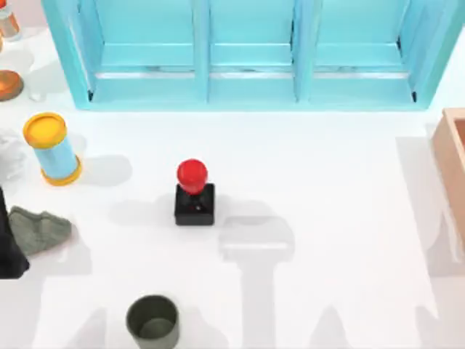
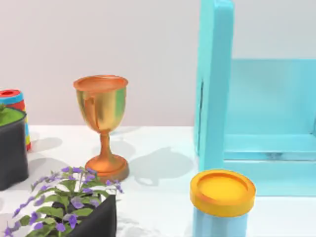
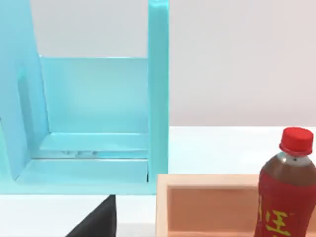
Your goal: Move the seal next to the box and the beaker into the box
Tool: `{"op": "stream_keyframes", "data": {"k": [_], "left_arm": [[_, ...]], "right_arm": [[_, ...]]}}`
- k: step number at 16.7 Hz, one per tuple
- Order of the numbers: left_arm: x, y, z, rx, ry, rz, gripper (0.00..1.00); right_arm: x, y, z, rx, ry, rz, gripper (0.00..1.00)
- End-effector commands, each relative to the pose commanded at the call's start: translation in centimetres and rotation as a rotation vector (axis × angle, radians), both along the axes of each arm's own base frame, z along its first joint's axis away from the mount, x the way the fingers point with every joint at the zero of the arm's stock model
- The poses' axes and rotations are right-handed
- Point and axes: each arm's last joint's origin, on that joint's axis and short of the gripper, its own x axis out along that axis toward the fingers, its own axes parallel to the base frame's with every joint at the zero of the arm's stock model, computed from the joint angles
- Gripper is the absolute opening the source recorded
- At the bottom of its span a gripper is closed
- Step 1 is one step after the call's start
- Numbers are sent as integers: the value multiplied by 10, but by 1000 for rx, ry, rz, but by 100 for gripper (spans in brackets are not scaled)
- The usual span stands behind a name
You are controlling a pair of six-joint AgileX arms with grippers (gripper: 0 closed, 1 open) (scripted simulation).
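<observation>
The seal stands upright in the middle of the table, its red knob above a black square base. Nearer the front edge and a little to the left sits the beaker, a short olive-grey cup with its mouth up. At the table's right edge is the tan wooden box. The right wrist view looks into the box. Nothing touches the seal or the beaker. Shadows of my arms fall on the table.
A turquoise shelf unit spans the back. A blue cylinder with yellow ends and a black planter stand at the left, and a gold trophy stands behind them. A red bottle stands in the box.
</observation>
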Motion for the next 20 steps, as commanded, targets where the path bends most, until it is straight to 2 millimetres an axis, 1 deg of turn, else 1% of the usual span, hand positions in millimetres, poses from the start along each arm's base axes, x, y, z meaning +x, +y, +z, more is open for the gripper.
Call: {"op": "stream_keyframes", "data": {"k": [3,5,7,9,12,15,18,20], "left_arm": [[0,0,0,0,0,0,100],[0,0,0,0,0,0,100],[0,0,0,0,0,0,100],[0,0,0,0,0,0,100],[0,0,0,0,0,0,100],[0,0,0,0,0,0,100],[0,0,0,0,0,0,100],[0,0,0,0,0,0,100]], "right_arm": [[0,0,1,1,8,3,100],[1,2,6,7,51,18,100],[3,6,17,17,128,45,100],[8,10,33,31,226,78,100],[23,22,69,56,388,133,100],[49,42,115,86,540,186,100],[84,74,164,120,666,233,100],[111,102,194,144,738,259,100]]}}
